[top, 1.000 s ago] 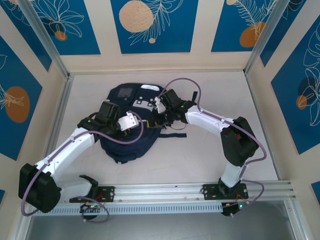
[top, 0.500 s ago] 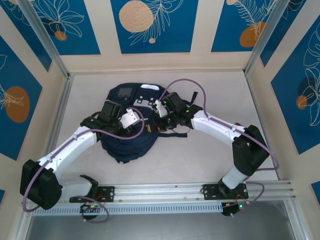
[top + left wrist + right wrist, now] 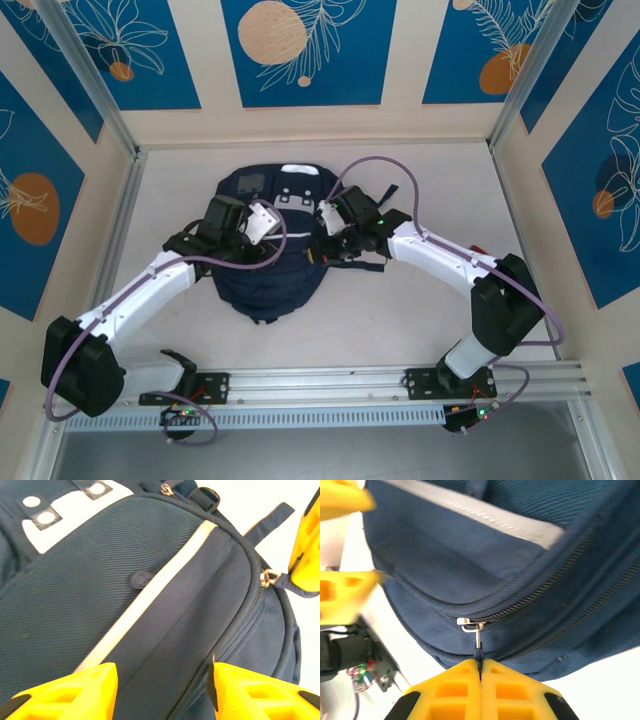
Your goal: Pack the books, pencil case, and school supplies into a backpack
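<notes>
The right hand (image 3: 480,662) is pinched shut on the zipper pull (image 3: 477,636) of the navy backpack (image 3: 520,580). The zipped seam runs just beyond its fingertips, and the bag lies flat on the white table (image 3: 420,300) beneath both hands. The left hand (image 3: 162,680) has its yellow fingers (image 3: 75,690) partly spread with nothing between them, poised close above the backpack's front panel, where a white stripe (image 3: 150,590) runs away from the gap ahead of it.
</notes>
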Tool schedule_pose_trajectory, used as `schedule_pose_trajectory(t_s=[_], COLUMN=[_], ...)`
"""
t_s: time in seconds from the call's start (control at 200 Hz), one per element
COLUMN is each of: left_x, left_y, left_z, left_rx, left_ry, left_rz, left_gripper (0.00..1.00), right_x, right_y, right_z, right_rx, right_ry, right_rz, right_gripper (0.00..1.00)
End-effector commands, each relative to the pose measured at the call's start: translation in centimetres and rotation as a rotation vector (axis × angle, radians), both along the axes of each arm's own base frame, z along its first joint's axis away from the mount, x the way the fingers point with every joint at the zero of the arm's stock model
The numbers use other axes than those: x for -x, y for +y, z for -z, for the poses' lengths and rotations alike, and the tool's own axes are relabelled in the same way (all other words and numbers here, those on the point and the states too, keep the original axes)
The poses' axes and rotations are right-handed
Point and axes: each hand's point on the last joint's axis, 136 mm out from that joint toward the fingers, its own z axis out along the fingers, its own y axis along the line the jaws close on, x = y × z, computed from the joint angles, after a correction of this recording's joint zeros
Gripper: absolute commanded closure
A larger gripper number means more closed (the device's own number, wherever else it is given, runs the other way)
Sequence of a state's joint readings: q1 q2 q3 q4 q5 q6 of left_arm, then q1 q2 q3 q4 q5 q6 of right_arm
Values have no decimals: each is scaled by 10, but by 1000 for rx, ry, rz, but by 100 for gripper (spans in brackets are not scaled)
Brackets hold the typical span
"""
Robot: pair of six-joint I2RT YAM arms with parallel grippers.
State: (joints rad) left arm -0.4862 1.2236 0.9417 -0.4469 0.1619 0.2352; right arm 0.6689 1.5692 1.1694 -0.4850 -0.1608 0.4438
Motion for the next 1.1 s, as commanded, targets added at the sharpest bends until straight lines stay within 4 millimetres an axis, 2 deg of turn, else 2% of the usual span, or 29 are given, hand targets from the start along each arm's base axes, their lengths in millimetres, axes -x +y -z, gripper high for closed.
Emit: schedule_pose_trajectory(t_s=[0.0,0.12,0.19,0.25,0.345,0.47,0.55,0.665,0.85,0.905,1.095], left_x=[-13,-16,-21,-23,-21,-16,-18,-20,-23,-24,-30], left_y=[17,36,59,83,100,87,64,58,50,48,36], left_z=[-35,-42,-42,-36,-15,20,33,48,62,66,63], left_rx=[56,96,122,135,211,366,516,576,605,616,709], left_ry=[-101,-116,-107,-69,87,290,389,458,530,546,576], left_rz=[-130,-265,-448,-616,-795,-879,-860,-917,-944,-945,-952], left_gripper=[46,38,26,22,22,23,24,30,47,58,77], right_x=[-26,-47,-57,-60,-56,-42,-34,-26,-19,-16,5], right_y=[-43,-65,-74,-76,-71,-65,-62,-58,-52,-50,-41], right_z=[10,9,8,6,2,3,6,11,9,9,9], right_rx=[143,180,193,186,164,162,177,195,199,197,213], right_ry=[-76,-101,-110,-112,-114,-123,-139,-139,-146,-146,-138], right_rz=[92,153,173,168,121,54,16,-11,-36,-45,-97], right_gripper=[100,100,100,100,100,100,100,100,100,100,100])
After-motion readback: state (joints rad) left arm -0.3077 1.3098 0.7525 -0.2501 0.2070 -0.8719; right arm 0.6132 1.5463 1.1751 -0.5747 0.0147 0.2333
